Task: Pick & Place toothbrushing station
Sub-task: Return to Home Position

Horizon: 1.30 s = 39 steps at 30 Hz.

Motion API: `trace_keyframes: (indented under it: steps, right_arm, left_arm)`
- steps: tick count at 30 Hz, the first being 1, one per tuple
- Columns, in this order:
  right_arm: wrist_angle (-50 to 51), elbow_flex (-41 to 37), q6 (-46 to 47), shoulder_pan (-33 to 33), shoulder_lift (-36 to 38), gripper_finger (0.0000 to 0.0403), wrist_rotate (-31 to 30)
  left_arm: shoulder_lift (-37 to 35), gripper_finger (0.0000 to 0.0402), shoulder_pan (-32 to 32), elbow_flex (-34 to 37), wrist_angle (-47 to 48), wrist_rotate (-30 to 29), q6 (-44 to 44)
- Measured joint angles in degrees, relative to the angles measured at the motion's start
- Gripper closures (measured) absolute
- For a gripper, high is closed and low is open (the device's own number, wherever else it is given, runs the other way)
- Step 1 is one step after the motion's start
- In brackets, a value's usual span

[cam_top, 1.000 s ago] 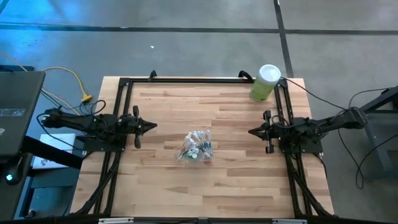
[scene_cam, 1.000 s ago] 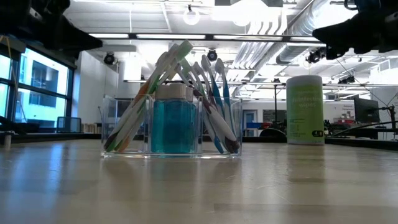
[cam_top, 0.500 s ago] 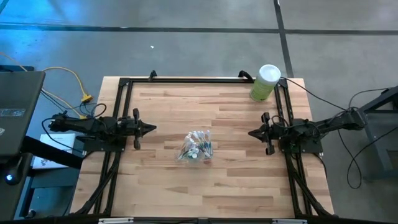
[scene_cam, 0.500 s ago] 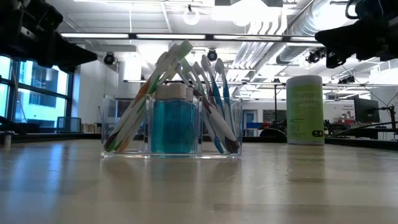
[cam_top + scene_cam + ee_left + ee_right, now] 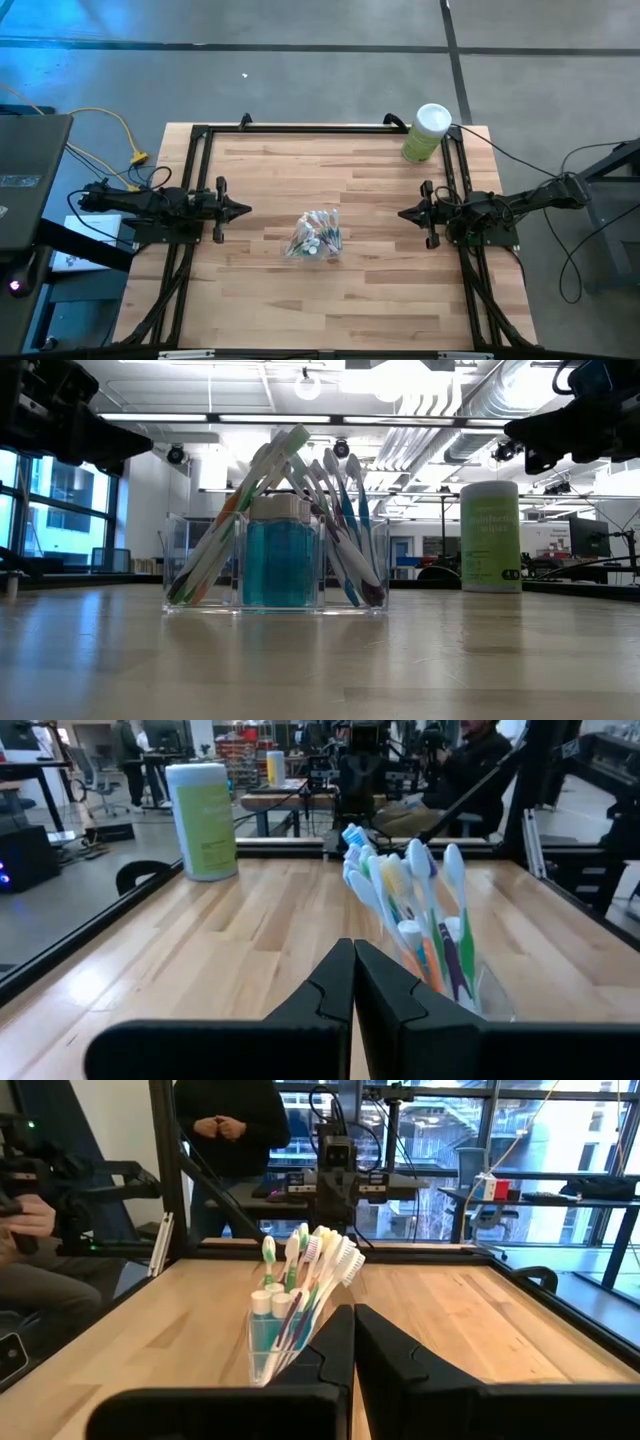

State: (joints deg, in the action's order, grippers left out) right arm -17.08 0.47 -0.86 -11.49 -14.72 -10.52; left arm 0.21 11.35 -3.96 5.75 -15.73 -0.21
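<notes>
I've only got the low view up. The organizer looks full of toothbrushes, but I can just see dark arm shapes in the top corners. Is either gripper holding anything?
Observer: No. The left wrist view shows the left gripper shut with nothing between its fingers.
Operator: And the right one?
Observer: The right gripper is shut and empty too, and it points toward the transparent organizer.
Operator: Where do they sit relative to it?
Observer: From above, they flank it, one on each side with tips facing inward, and both are clearly apart from it.
</notes>
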Motion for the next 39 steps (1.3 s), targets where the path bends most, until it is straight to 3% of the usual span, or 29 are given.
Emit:
trace_keyframes:
  steps: [5,10,14,22,27,39]
  right_arm:
    - [0.12,0.0,-1.3,0.0,0.0,0.04,-0.03]
    - [0.44,-0.02,-1.53,0.0,-0.02,0.04,-0.02]
    - [1.48,-0.02,-1.52,-0.01,-0.01,0.04,-1.36]
    - [3.25,-0.04,-0.89,0.0,-0.01,0.04,-4.15]
    - [6.99,-0.07,-2.25,-0.02,0.18,0.04,-4.24]
    - [11.27,-0.11,0.63,0.0,0.22,0.04,-1.05]
  left_arm:
    - [0.0,0.0399,0.0,0.92,-3.59,0.43,-1.5]
    - [0.59,0.0399,-0.08,3.49,-7.15,5.83,-2.1]
    - [0.63,0.0399,-1.09,3.51,-8.57,4.6,-4.42]
    - [0.64,0.0399,-6.9,3.53,-7.68,4.19,-5.44]
    - [0.68,0.0399,-9.81,3.55,-6.9,10.0,-5.44]
    - [0.7,0.0399,-10.78,3.55,-6.36,13.57,-6.16]
